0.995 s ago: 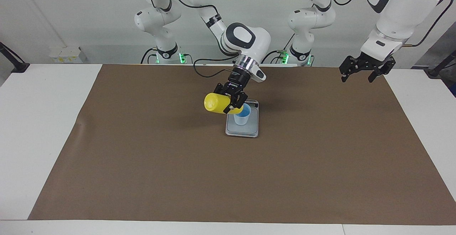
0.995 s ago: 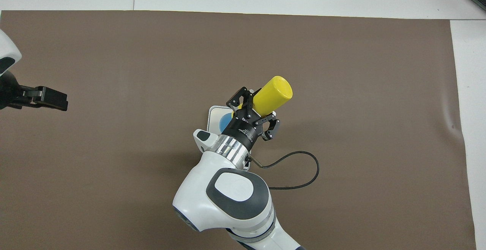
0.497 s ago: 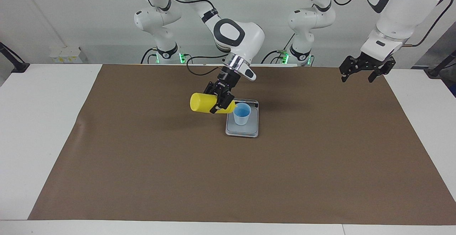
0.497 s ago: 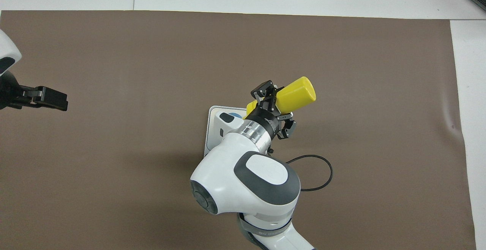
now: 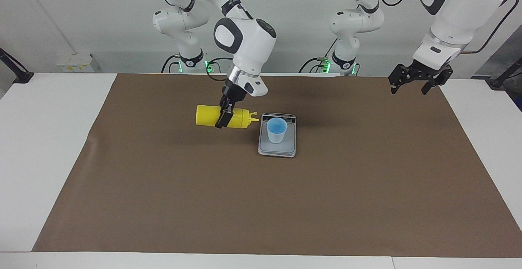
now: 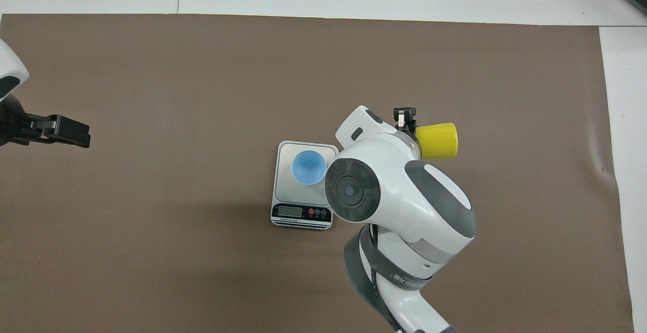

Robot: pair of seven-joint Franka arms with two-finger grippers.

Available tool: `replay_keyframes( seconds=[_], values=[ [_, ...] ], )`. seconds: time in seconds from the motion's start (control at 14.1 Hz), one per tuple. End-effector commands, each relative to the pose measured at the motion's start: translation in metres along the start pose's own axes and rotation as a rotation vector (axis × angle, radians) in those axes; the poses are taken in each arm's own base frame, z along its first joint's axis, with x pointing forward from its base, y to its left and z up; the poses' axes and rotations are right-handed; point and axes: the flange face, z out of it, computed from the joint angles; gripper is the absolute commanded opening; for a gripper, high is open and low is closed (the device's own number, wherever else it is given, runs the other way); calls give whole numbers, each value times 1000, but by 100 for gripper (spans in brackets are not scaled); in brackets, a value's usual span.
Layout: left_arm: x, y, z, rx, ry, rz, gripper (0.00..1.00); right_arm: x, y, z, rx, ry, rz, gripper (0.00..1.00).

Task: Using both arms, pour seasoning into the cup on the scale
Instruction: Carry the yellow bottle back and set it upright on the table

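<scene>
Facing view: my right pincer (image 5: 225, 118) pinched the bottle (image 5: 222, 116) level beside the scale (image 5: 277, 146), the cup (image 5: 277, 130) on it. My left pincer (image 5: 412, 82) waited spread.

Overhead view: bottle (image 6: 437, 141) mostly hidden by my right arm.

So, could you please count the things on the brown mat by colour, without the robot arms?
Yellow: 1, the yellow plastic squeeze bottle, held sideways by the right gripper beside the scale
Blue: 1, the pale blue translucent plastic cup, standing on the scale
Silver-grey: 1, the flat silver-grey kitchen scale
Total: 3
</scene>
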Motion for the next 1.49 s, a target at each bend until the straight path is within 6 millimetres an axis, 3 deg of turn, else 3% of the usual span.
replay_keyframes(
  seconds=[0.0,0.21,0.5,0.71,0.99,1.42],
  values=[
    [-8,-1,-1,-7,-6,1,100,-22,11,2,66,66,100,0],
    [-8,-1,-1,-7,-6,2,100,-60,26,20,197,190,190,0],
    [-8,-1,-1,-7,-6,1,100,-136,49,68,343,413,254,0],
    [-8,-1,-1,-7,-6,2,100,-161,54,86,344,505,274,0],
    [-8,-2,-1,-7,-6,-1,100,-204,45,138,366,751,389,0],
    [-8,-1,-1,-7,-6,1,100,-222,8,209,343,1042,519,0]
  ],
)
